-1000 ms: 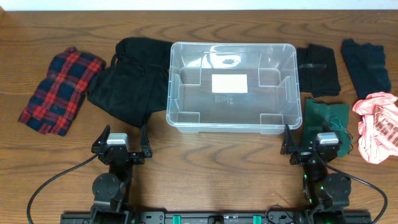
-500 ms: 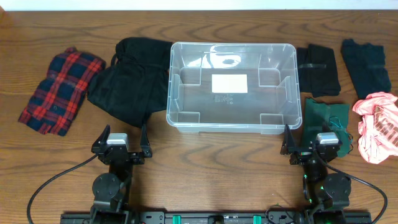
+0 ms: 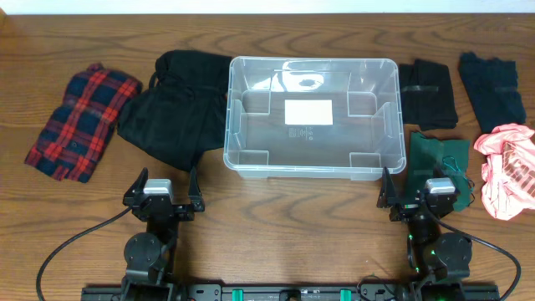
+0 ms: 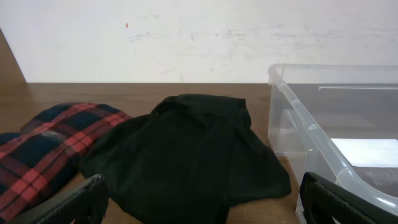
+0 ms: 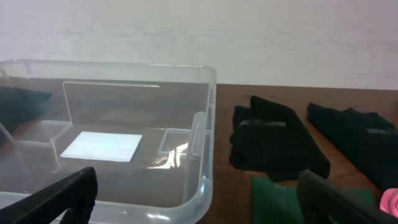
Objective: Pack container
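The clear plastic container (image 3: 251,163) stands in the middle of the table, with only a white label on its bottom inside; it also shows in the left wrist view (image 4: 323,140) and in the right wrist view (image 5: 208,112). My left gripper (image 3: 164,187) is open and holds nothing, near the front edge, short of a large black garment (image 3: 171,113) (image 4: 186,149). My right gripper (image 3: 425,189) is open and holds nothing, at the container's front right corner, beside a dark green cloth (image 3: 439,159) (image 5: 277,199).
A red and navy plaid shirt (image 3: 79,121) (image 4: 37,146) lies at far left. A folded black garment (image 3: 426,92) (image 5: 273,137) and a dark navy one (image 3: 493,84) (image 5: 354,143) lie at back right. A pink printed cloth (image 3: 508,167) lies at the right edge.
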{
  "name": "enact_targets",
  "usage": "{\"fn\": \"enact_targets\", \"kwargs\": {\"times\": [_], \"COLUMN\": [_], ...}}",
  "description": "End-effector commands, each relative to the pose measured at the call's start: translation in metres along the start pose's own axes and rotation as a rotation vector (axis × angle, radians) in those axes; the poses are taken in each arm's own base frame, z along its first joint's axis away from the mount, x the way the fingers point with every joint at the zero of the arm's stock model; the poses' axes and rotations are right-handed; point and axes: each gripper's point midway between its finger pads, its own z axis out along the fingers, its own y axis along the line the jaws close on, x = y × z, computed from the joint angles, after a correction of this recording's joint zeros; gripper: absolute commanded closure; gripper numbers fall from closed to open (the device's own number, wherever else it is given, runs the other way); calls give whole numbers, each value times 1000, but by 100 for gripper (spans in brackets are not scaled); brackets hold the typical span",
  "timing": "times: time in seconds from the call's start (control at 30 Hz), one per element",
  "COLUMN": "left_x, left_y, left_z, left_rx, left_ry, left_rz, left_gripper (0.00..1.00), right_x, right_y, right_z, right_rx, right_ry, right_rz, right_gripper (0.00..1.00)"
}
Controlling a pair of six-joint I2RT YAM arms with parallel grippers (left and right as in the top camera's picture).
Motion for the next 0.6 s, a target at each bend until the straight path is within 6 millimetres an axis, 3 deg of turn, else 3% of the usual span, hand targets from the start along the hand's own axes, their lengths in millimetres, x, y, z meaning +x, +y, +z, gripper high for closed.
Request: {"fn": "enact_targets", "kwargs": {"times": [0.0,0.17,0.3,0.57], "left_x": [17,17,17,17], "left_y": [5,5,5,5], "left_z": [1,1,1,1], "left_rx": [-30,-30,-30,-30], "left_ry": [50,50,50,50], "left_rz": [21,21,21,21], "left_gripper": [2,2,2,2], "right_x": [1,0,-16,-93], "right_y": [-4,-4,-3,6], "right_z": [0,0,-1,-20], "right_rx": [21,20,13,-31], "right_ry": [2,-3,-69,-261], "right_rz": [-11,-10,6,29], "right_gripper": [1,1,1,1]}}
